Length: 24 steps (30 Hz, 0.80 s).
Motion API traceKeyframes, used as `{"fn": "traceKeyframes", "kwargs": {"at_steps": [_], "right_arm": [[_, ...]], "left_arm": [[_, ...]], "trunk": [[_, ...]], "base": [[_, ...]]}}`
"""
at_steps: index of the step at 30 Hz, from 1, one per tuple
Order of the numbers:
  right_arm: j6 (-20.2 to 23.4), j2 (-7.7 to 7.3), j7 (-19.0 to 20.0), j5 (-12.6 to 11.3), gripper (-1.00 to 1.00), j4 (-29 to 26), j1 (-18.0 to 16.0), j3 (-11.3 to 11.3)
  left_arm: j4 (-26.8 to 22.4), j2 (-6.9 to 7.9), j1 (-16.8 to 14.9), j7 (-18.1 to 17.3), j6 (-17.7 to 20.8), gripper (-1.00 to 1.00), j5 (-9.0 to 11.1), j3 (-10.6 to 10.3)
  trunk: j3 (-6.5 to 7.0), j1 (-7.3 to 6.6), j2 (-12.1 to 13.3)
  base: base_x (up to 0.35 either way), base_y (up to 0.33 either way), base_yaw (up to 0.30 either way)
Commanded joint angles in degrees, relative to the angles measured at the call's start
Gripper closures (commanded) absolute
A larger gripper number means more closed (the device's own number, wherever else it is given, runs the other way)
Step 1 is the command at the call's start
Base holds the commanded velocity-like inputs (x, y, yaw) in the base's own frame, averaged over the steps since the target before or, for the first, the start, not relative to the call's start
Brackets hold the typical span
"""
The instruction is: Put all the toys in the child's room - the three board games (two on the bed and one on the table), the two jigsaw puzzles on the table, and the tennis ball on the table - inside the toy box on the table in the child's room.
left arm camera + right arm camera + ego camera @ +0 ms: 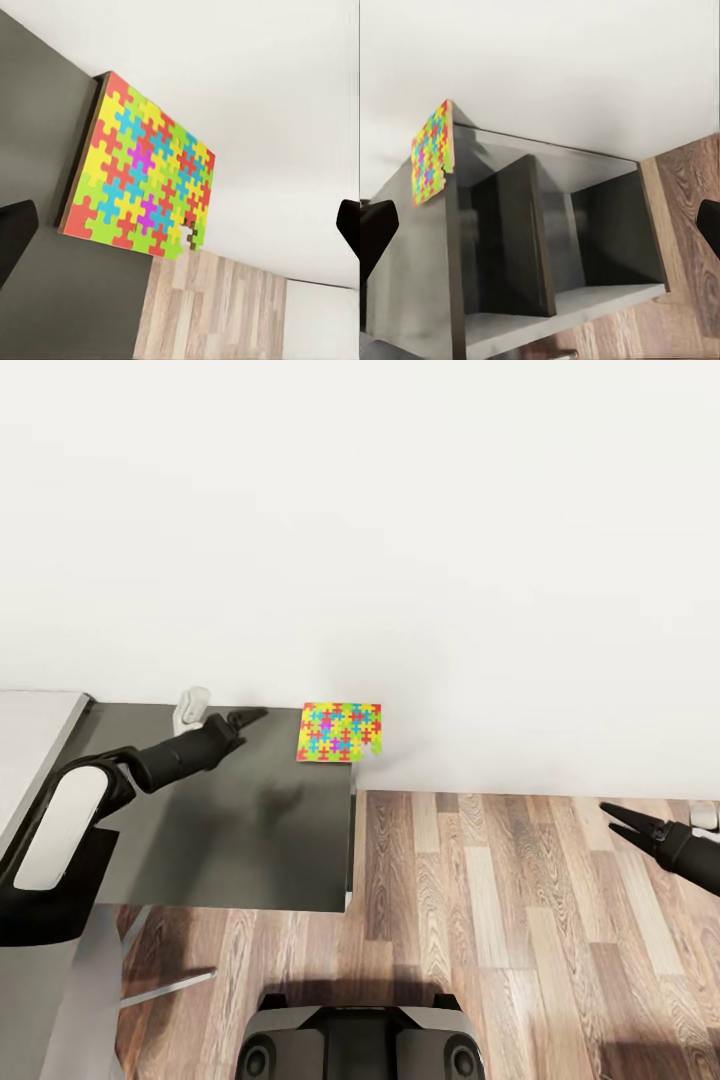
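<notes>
Left hand (252, 714) hovers released over the dark surface (240, 830), short of the jigsaw puzzle (339, 732), which overhangs the far right corner against the wall (400, 540). Right hand (612, 815), fingers parted, hangs over bare wood floor (500, 920), well apart.

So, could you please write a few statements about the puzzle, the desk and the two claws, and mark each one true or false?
1. The jigsaw puzzle lies at the far right corner of the dark desk section. True.
2. The left claw grips the puzzle. False: it is beside the puzzle, apart from it.
3. The puzzle overhangs the desk edge slightly. True.
4. The right claw hovers over the desk. False: it is over the wood floor.
5. The puzzle is plain blue. False: it is multicoloured.
</notes>
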Motion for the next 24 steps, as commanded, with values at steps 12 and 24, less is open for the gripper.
{"fn": "traceKeyframes", "kwargs": {"at_steps": [12, 24], "right_arm": [[0.28, -0.36, -5.44, 0.19, -1.00, 6.51, -2.61, -0.18], [0.28, 0.30, -8.35, 0.14, -1.00, 28.41, -20.06, 6.31]], "left_arm": [[-0.09, 0.01, -0.13, -1.93, 0.02, -1.00, 6.01, 0.73], [-0.09, 1.57, -2.48, -2.99, 0.56, -1.00, 15.57, 1.75]], "trunk": [[-0.07, 0.03, -0.09], [-0.07, 0.03, -0.09]], "base": [[0.000, 0.000, 0.004], [0.000, 0.000, 0.000]]}}
